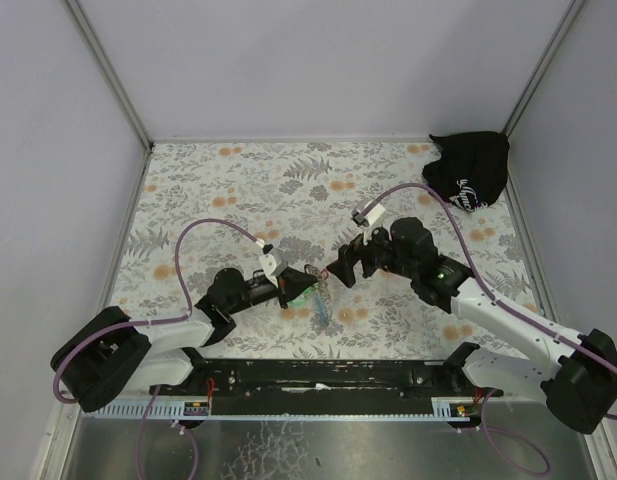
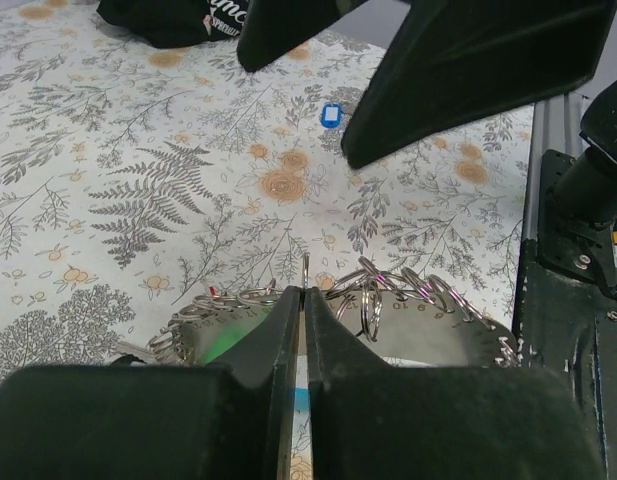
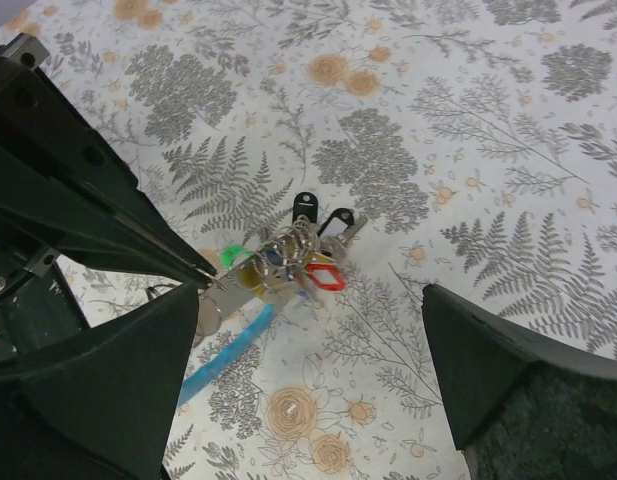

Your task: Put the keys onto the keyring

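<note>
Two grippers meet near the middle of the table, over a cloth (image 1: 238, 180) printed with ferns and orange flowers.

Left side: the left gripper (image 1: 294, 286) reaches in from the left. Its fingers (image 2: 278, 340) are pressed flat together, pinching a thin metal ring of the keyring (image 1: 315, 296). In the left wrist view a chain of split rings (image 2: 393, 292) fans out to either side just past the fingertips.

Centre: the keyring bundle (image 3: 288, 262) is at the left gripper's tip. Seen from the right wrist, it has a green piece (image 3: 231, 257) on its left and a red tag (image 3: 324, 277) on its right. Two black tags (image 3: 305, 206) sit at its far edge. The light-blue strap (image 3: 223, 352) trails away from it and hangs above the cloth. Whether the rings themselves rest on the cloth cannot be told.

Right of centre: the right gripper (image 1: 346, 266) faces the left one, fingers spread wide and holding nothing. It sits just beside the bundle without touching it.

A blue key (image 2: 331, 115) lies loose on the cloth beyond the right gripper, apart from the keyring.

Far right corner: a black cloth bag (image 1: 471, 170) with white print, well apart from both arms.
</note>
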Tool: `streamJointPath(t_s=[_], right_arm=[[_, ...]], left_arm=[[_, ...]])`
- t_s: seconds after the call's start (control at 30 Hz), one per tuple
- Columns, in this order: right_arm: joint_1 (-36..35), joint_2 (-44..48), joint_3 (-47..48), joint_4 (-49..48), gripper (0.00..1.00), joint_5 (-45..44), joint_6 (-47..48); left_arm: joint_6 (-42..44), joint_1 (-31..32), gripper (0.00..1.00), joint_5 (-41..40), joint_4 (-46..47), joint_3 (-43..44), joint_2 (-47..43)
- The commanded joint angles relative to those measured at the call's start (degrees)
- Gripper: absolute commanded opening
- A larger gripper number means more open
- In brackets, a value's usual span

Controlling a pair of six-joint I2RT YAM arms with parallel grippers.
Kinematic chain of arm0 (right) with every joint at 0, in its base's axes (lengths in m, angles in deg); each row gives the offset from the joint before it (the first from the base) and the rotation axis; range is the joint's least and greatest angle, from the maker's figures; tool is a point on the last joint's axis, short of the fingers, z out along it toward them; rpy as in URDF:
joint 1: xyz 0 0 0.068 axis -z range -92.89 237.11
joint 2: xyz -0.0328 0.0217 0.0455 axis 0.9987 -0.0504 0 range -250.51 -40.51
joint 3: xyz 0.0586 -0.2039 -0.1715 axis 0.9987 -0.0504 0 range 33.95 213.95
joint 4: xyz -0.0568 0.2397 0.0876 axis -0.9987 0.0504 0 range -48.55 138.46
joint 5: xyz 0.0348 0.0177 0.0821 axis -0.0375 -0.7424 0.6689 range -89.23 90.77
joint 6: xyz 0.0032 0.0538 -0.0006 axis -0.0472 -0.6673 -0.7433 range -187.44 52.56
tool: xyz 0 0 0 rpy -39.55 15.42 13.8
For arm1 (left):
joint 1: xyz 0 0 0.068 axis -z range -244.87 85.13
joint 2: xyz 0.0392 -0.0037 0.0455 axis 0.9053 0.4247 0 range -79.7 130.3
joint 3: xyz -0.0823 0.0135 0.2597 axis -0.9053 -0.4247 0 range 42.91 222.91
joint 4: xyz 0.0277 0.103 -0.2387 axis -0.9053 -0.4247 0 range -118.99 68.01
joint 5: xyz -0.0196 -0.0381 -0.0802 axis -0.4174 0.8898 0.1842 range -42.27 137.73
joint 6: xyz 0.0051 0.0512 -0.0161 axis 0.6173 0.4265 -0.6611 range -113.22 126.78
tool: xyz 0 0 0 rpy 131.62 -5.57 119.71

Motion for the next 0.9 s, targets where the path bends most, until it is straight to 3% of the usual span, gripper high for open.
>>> streamJointPath(t_s=[0.0, 0.5, 0.87], right_arm=[[-2.51, -3.22, 4.04, 2.55, 0.99, 2.08, 1.39], [-8.17, -8.14, 6.81, 6.85, 0.96, -5.45, 1.80], [-11.56, -8.48, 12.87, 21.76, 0.94, -10.46, 5.65]], left_arm=[[0.69, -0.24, 0.00, 0.95, 4.56, 2.16, -0.26], [-0.28, -0.34, 0.00, -0.77, 4.12, 2.35, 0.40], [-0.68, -0.29, 0.00, -3.42, 5.80, 0.70, -0.35]])
